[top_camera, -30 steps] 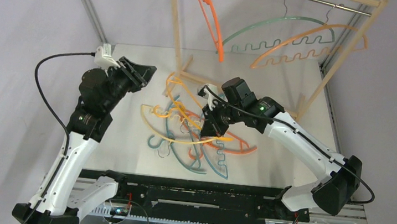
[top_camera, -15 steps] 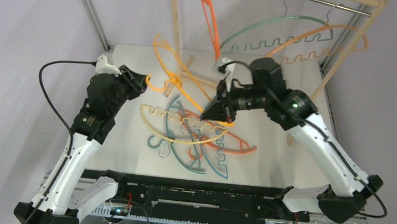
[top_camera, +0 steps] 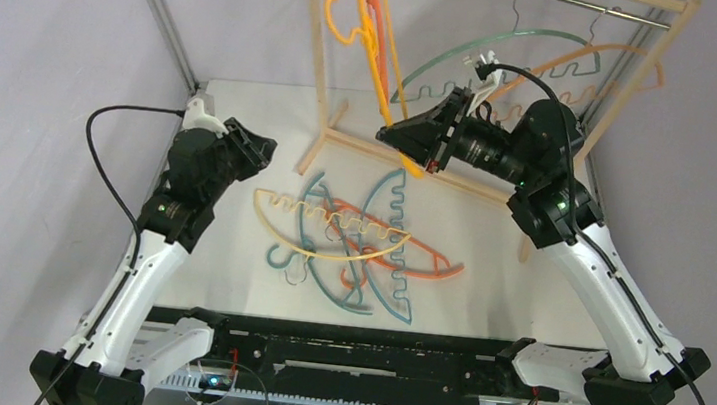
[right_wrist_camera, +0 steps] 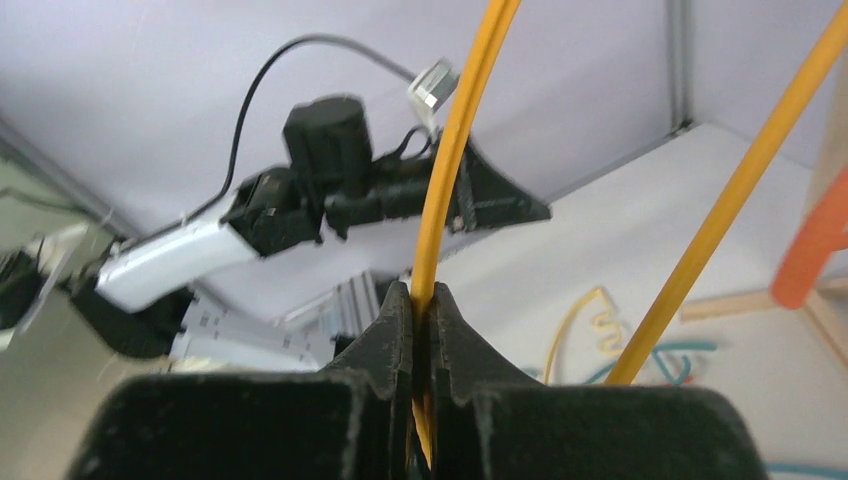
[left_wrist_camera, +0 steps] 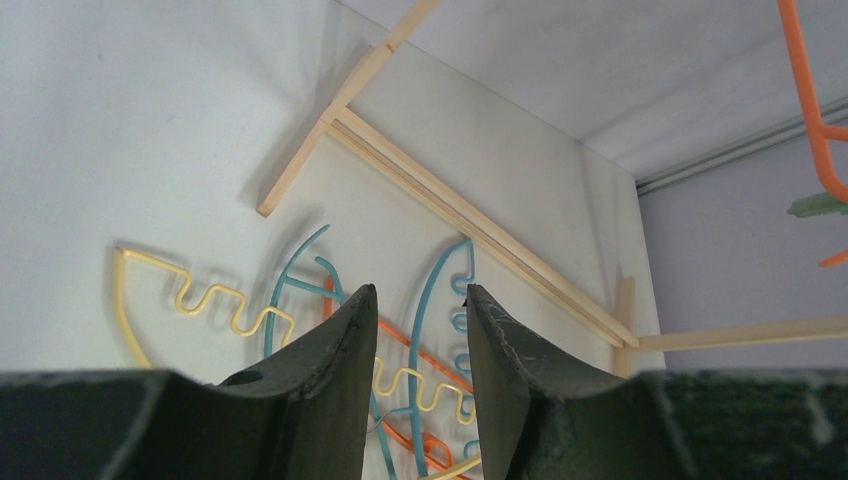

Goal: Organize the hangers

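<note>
The yellow hanger [right_wrist_camera: 445, 190] has come up off the table [top_camera: 243, 110] since a second ago, and now it's in the air by the wooden rack's [top_camera: 314, 47] left post, right beside an orange hanger [left_wrist_camera: 803, 70]. The right gripper [right_wrist_camera: 422, 310] is pinched tight on its plastic bar, with the arm stretched high toward the rack. The other hangers [top_camera: 349, 252] lie tangled on the table. The left arm is bent over the table's left side, the left gripper [left_wrist_camera: 415, 320] spread with nothing in it.
</note>
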Available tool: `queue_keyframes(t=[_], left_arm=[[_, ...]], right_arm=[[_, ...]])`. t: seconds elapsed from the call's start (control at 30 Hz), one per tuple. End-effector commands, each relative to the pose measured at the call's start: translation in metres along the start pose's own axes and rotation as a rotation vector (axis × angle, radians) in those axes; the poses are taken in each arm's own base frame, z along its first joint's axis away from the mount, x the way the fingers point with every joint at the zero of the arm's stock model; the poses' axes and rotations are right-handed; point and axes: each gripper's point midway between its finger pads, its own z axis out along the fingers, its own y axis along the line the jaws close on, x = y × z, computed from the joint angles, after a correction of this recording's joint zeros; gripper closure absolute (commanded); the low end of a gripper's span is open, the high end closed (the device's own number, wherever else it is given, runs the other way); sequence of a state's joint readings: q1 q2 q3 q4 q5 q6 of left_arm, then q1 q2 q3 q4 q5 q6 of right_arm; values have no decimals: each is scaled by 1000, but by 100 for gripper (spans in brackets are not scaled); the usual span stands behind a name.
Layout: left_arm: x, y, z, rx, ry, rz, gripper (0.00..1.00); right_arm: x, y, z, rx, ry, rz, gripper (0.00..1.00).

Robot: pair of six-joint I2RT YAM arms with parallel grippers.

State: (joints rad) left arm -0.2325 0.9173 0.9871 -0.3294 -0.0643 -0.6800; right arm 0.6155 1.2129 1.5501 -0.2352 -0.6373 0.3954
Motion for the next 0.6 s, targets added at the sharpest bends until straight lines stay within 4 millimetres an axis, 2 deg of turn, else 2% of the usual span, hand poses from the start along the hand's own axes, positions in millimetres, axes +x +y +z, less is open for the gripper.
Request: queue_keyframes(t=[0.0,0.07,0.17,0.37,0.57], left_arm=[[-1,-5,2,36,-3,24,58],[0,-4,3,35,0,29,58],[2,-1,2,29,3,27,58],[13,4,4,32,16,11,59],[21,7,6,33,25,-19,59]], right_arm=[[-64,-6,-6,93,-293,-13,95],[-70,-8,-8,111,-328,2,95],[-64,-8,-10,115,-325,45,95],[-32,9,-18,88,-240,113,95],[-6,37,-27,48,-148,63,95]])
